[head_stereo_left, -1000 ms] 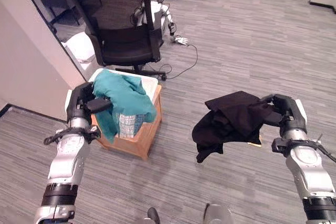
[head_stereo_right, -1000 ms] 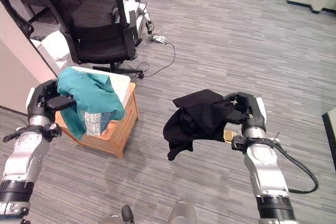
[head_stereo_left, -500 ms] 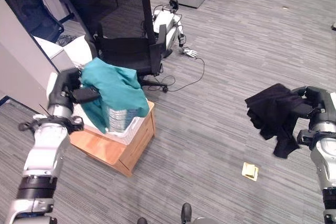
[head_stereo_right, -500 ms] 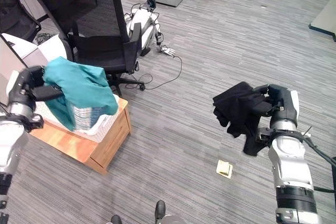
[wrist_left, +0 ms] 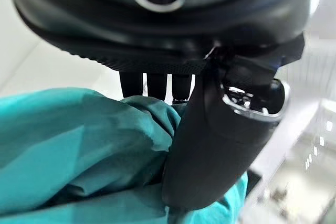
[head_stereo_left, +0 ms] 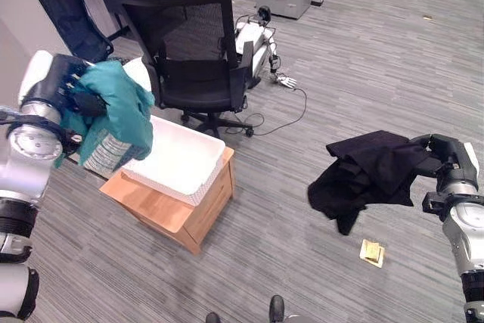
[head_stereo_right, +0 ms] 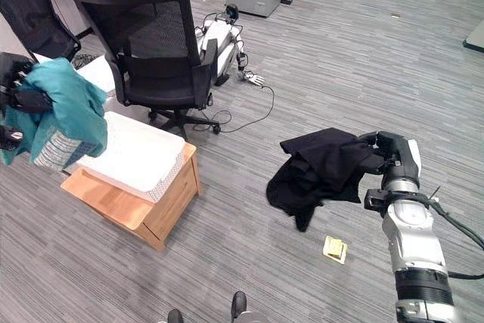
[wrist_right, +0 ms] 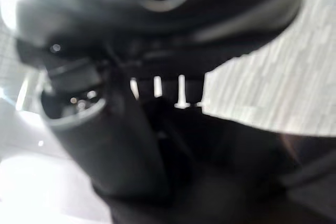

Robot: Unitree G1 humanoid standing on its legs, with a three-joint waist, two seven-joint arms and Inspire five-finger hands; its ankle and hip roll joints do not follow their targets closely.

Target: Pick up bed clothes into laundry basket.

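We see the left hand raised high at the robot's left side, forearm upright, its fingers and thumb clamped on a teal garment; in the left wrist view the thumb presses into the teal folds with the fingers curled behind them. The cloth drapes down from the fingers and hangs in the air, a patterned pale part at its lower end, beside and above the near-left edge of the white laundry basket, not inside it. The basket sits on a low wooden cabinet. The right hand is held out in front at about mid height, forearm angled up from the lower right, and its fingers grasp a black garment that bunches at the fingers and droops away from them toward the robot's left, clear of the carpet floor. A small yellow item lies on the carpet beneath that hand. A black office chair stands beyond the basket.
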